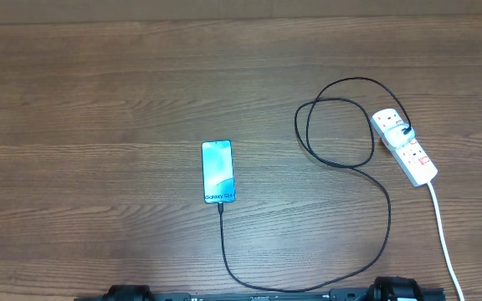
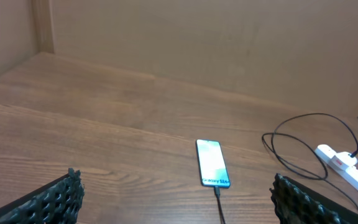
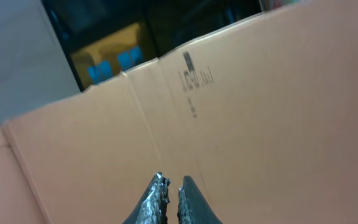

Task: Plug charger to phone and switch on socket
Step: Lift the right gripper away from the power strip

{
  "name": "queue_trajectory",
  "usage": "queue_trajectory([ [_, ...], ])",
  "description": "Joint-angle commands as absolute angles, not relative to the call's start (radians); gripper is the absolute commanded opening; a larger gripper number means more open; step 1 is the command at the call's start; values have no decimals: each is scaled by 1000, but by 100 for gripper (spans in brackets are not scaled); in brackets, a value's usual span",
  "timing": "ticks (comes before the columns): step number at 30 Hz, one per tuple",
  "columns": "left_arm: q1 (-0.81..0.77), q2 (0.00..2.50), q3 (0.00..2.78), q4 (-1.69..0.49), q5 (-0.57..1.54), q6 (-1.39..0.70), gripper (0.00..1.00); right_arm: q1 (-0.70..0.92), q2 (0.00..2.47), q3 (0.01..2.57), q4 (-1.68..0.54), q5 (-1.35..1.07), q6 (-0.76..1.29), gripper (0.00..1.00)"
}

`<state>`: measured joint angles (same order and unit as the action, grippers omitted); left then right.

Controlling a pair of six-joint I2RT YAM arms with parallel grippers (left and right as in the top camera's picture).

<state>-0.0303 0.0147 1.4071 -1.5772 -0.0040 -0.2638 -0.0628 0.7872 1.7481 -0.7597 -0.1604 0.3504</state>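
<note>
**Cable at the phone, switch left to press**

The phone [image 1: 217, 171] lies flat near the middle of the table [image 1: 99, 125], screen up, its lettered end toward the near edge. The black cable [image 1: 389, 221] meets that near end, so the plug looks to be in, though the joint is too small to confirm. From there the cable runs toward the near edge, sweeps right, climbs and coils in loose loops, and ends at a white plug [image 1: 402, 130] on the far end of the power strip [image 1: 408, 152]. The strip lies at the right, angled, with its white cord [image 1: 443, 238] trailing to the near edge. Whether its red switches [image 1: 423, 159] are on cannot be told.

The left gripper [image 2: 176, 180] hangs back near the table's near edge, fingers [image 2: 55, 200] spread wide and empty; the phone sits ahead of it, well apart. The right gripper [image 3: 171, 186] points at a cardboard wall [image 3: 260, 93], its tips drawn to a sliver of a gap, holding nothing.

Judging by looks, the cable is light and limp; any hold belongs on the stiff connector body, not the cord. The phone is slim, smooth and likely to slide on wood if pushed end-on; its glass wants a gentle touch. The strip is light plastic and may skid or tilt, so the switch calls for a push straight down with a narrow fingertip.
</note>
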Motion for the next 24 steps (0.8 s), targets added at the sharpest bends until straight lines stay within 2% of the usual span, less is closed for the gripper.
queue_trajectory([
  [1,-20,5,1409,-1571,19,-278,100,-54,688,1669,-736,-163,344,8],
  [5,-20,5,1367,-1425,-107,-275,100,-59,585,1581,-728,-173,344,8],
  [9,-20,5,1254,-1263,-144,-212,100,-90,525,1536,-730,-232,344,8],
  [16,-20,5,883,-798,-84,-197,100,-180,423,1505,-752,-294,344,11],
  [20,-20,5,620,-504,-84,-186,100,-158,397,1509,-732,-317,344,11],
  [24,-20,5,422,-305,-77,-186,100,-136,397,1513,-661,-316,344,11],
])
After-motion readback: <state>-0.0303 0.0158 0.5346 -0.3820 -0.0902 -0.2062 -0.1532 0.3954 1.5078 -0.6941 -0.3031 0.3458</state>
